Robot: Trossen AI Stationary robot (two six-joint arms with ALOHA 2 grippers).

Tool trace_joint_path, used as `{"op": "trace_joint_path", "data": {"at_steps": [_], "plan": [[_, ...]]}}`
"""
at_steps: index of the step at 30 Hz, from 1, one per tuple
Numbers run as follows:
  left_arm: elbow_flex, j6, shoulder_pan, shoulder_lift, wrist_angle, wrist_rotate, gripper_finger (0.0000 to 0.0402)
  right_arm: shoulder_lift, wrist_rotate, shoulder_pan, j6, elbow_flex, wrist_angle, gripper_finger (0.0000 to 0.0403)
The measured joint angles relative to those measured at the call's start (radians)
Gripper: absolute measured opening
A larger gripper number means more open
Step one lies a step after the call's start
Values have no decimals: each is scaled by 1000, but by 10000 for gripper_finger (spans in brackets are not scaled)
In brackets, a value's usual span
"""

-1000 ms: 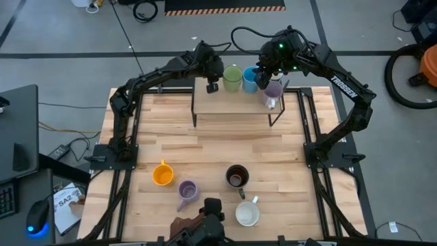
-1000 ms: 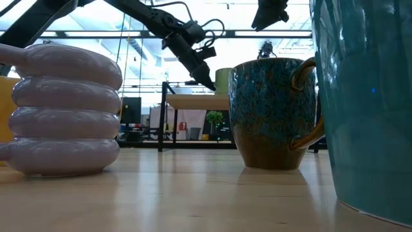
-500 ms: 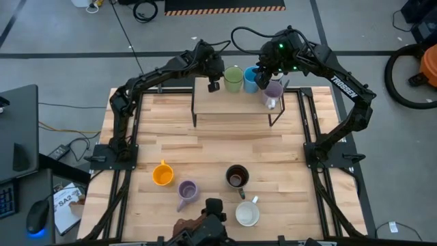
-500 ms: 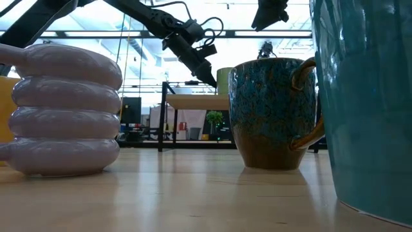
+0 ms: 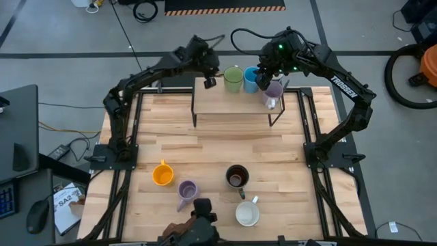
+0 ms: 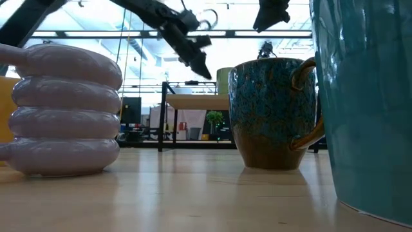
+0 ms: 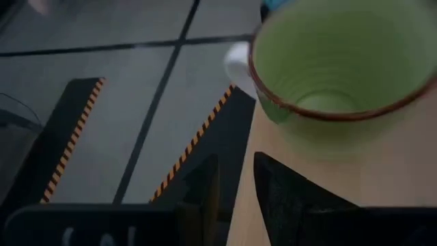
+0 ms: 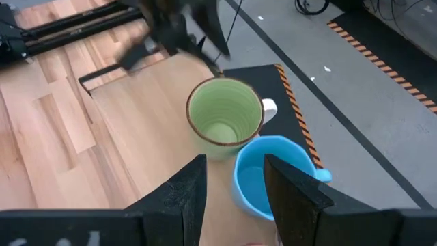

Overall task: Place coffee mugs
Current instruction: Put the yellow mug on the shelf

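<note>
1. The landmark is a small raised wooden shelf [image 5: 235, 102] on dark metal legs, at the far edge of the table [image 5: 273, 147].
2. On the table's near edge, farthest from the shelf, a white mug [image 5: 247, 214] sits with its handle pointing toward the shelf.
3. Just beyond it, a lilac ribbed mug [image 5: 187, 192] and a dark brown mug [image 5: 236, 176] stand apart from each other, both well short of the shelf.
4. An orange mug [image 5: 162, 174] stands beside the lilac ribbed mug, a little closer to the shelf.
5. On the shelf's far edge, a green mug [image 5: 233, 78] and a blue mug [image 5: 250, 79] stand upright, side by side and nearly touching.
6. At the shelf's right end a second lilac mug [image 5: 273, 91] sits next to the blue mug.
7. The left gripper [image 5: 209, 81] hangs over the shelf just left of the green mug, clear of it; its fingers [image 7: 287, 198] stand narrowly apart and hold nothing.
8. The right gripper [image 8: 234, 184] hovers above the blue mug, close to the second lilac mug, its fingers [image 8: 293, 191] parted with nothing seen between them.
</note>
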Motion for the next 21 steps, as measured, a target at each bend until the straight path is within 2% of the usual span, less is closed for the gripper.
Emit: {"op": "trace_joint_path", "data": {"at_steps": [2, 4, 9, 12, 17, 21], "plan": [[1, -20, 0, -44, -34, 28, 93, 0, 0, 0, -3, 0, -15, 151], [1, -58, -6, -89, -95, 99, 89, 0, 0, 0, -7, 0, -23, 151], [2, -274, -43, -188, -331, 363, 82, 0, 0, 0, -30, 0, -22, 151], [2, -337, -84, -224, -528, 478, 82, 0, 0, 0, -35, 0, -20, 151], [1, -317, -194, -257, -851, 504, 82, 0, 0, 1, -35, 0, -19, 151], [-1, -313, -318, -278, -913, 496, 82, 0, 0, 4, -32, 0, -19, 151]]}}
